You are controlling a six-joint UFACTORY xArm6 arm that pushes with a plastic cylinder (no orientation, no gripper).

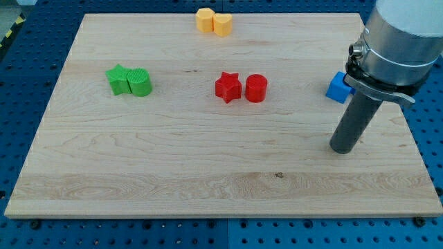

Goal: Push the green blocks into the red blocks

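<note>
A green star block [118, 79] and a green round block [140, 82] sit touching each other at the view's left. A red star block [228, 87] and a red cylinder [256, 88] sit close together near the board's middle. My tip [342, 149] rests on the board at the view's right, well to the right of the red blocks and far from the green ones.
Two yellow blocks [213, 21] sit together at the board's top edge. A blue block [338, 88] lies at the right, partly hidden behind my rod. The wooden board [208, 180] lies on a blue perforated table.
</note>
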